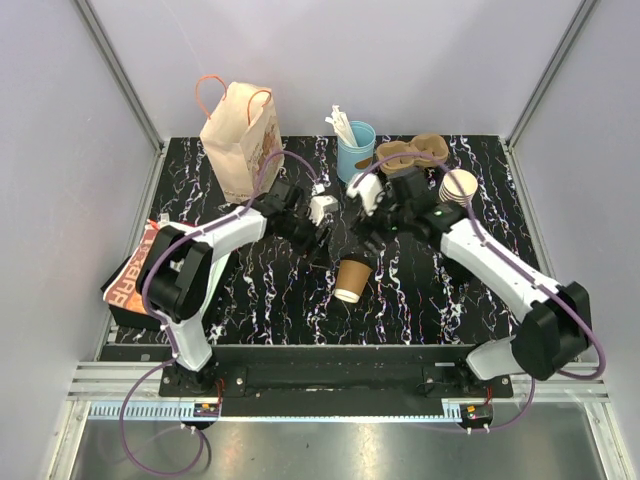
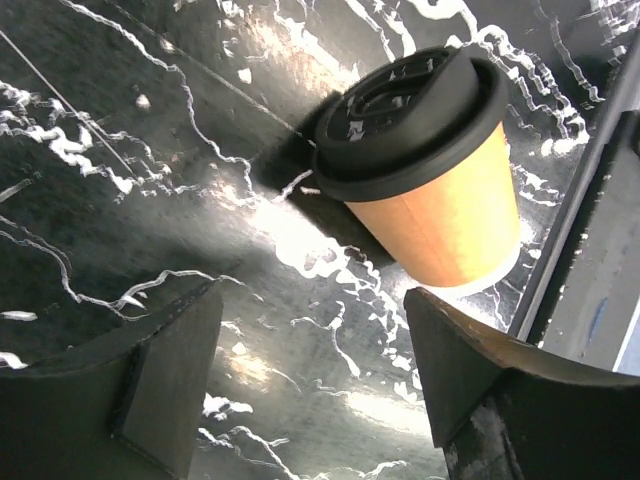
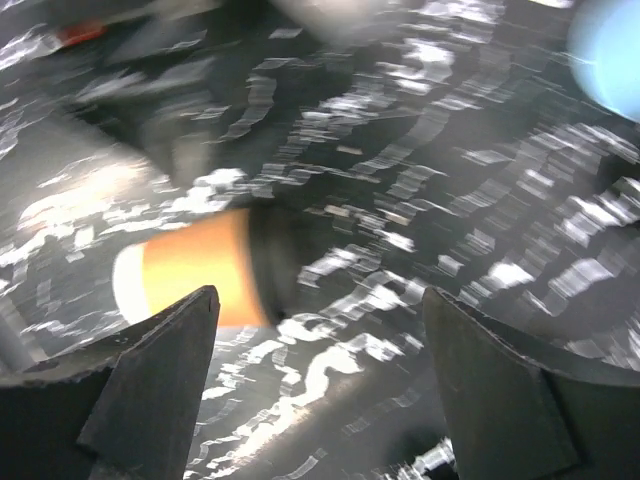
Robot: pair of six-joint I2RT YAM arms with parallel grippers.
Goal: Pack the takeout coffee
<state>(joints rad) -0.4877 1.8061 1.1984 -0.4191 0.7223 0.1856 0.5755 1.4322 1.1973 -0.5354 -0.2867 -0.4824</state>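
light: bright, overhead | glare: tabletop (image 2: 300, 250) sheen | blur: right wrist smeared

Right wrist view blurred: takeout coffee (image 3: 190, 272) only orange smear, lid (image 3: 275, 262) dark band, edges lost. Light-blue cup (image 3: 612, 50) cut by top-right corner. Top view: lid barely separable from dark counter (image 1: 250, 290). Orange packet (image 1: 133, 272) partly behind left arm (image 1: 200, 250), print unreadable.

Pale grey walls (image 1: 330, 60) enclose a black marbled table (image 1: 270, 300).

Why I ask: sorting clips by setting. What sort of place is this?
Probably a robot test cell staged as a café counter: aluminium-framed walls, marbled black tabletop, lidded takeout coffee, paper bag.
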